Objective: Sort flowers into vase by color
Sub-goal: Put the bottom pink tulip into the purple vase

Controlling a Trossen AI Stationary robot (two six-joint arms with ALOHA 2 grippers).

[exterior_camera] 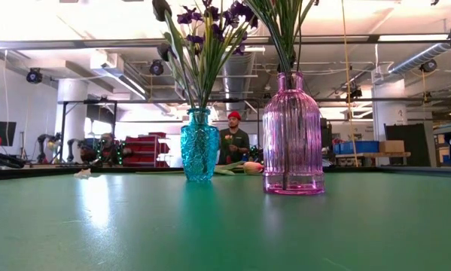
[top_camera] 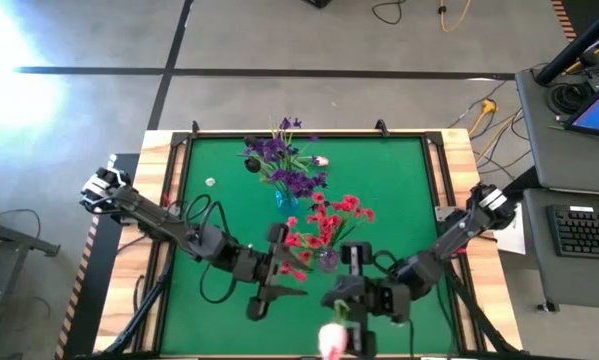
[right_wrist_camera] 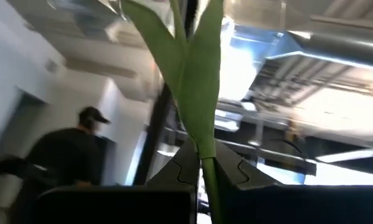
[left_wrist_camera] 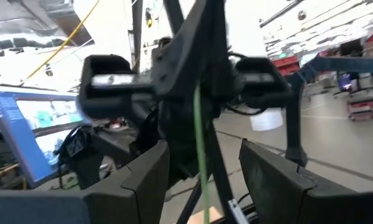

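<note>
The white-pink tulip (top_camera: 333,340) sits at the near table edge, in front of the pink vase (exterior_camera: 293,135); its green stem (right_wrist_camera: 208,180) is pinched between my right gripper (top_camera: 351,322) fingers, which are fully closed on it. Red flowers (top_camera: 329,222) stand in that pink vase. Behind the vase, purple flowers (top_camera: 282,160) fill the blue vase (exterior_camera: 199,144). To the pink vase's left, my left gripper (top_camera: 277,272) has its fingers partly apart, nothing visibly held.
</note>
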